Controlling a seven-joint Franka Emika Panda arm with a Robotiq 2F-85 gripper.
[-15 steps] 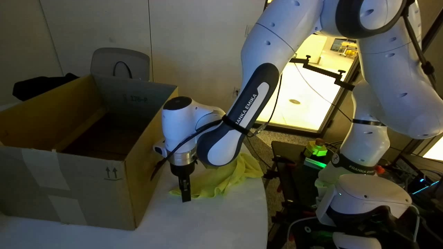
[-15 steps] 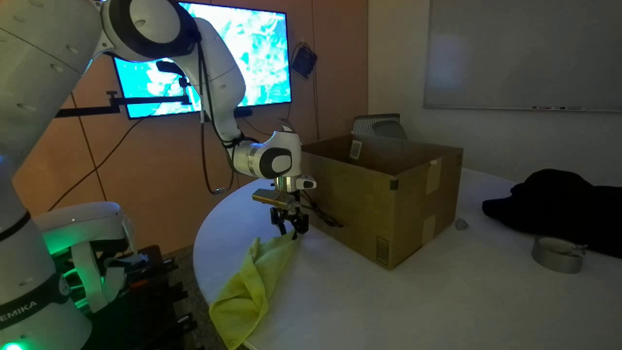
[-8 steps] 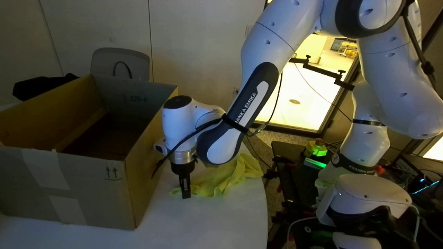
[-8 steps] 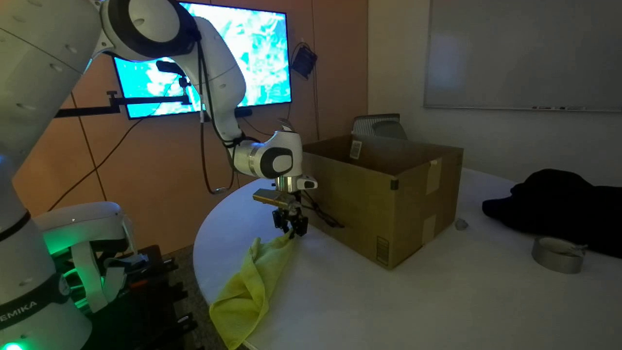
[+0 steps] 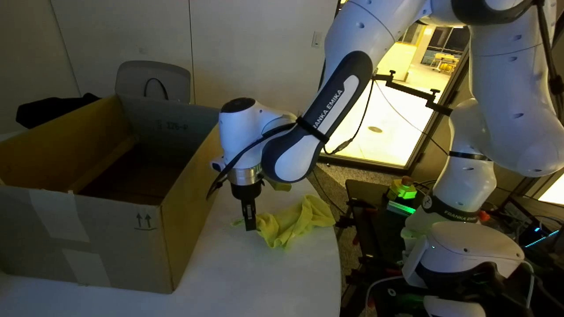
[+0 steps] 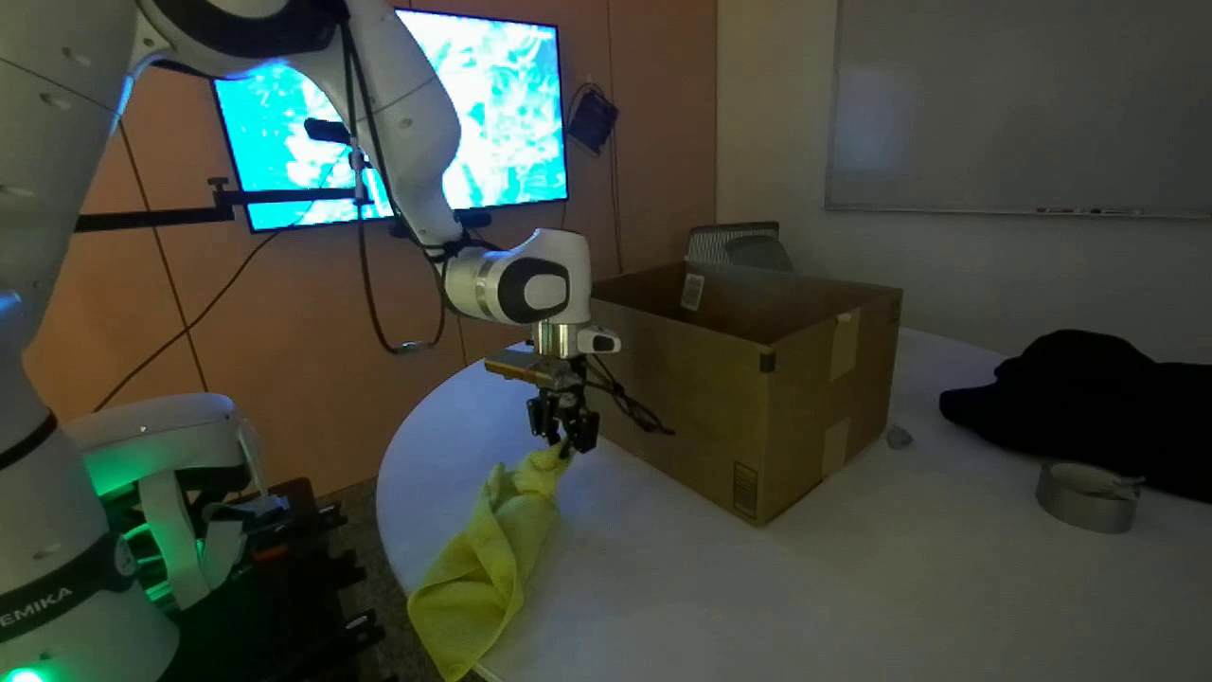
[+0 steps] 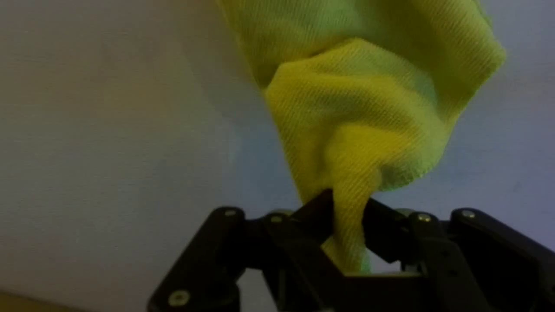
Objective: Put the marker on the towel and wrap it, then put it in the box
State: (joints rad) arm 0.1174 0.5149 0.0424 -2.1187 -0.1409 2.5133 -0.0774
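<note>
Gripping the narrow end of a yellow towel (image 6: 490, 564), a dark robot hand (image 7: 348, 210) points down above a white desk (image 6: 852, 597). In the wrist view, the cloth is squeezed to a thin strip between the two fingers (image 7: 318, 219), and a short tail of it shows past them. From there the towel widens toward the top of that view, crossed by soft folds. In an exterior view its long axis runs on a slant, from the hand at the upper right to a wide end at the lower left, which reaches the curved edge of the desk. The pinched end points toward the box (image 6: 720, 417); the wide end points away from it. A large brown cardboard carton, the box stands upright and open at the top, just beside the hand, with a strip of desk between it and the towel. On one side of it, two printed arrows (image 5: 143, 219) point up. The marker cannot be made out, so its place and direction cannot be told. To the right of the box in an exterior view, a grey tape roll (image 6: 1084, 502) rests near a heap of black cloth (image 6: 1098, 398).
</note>
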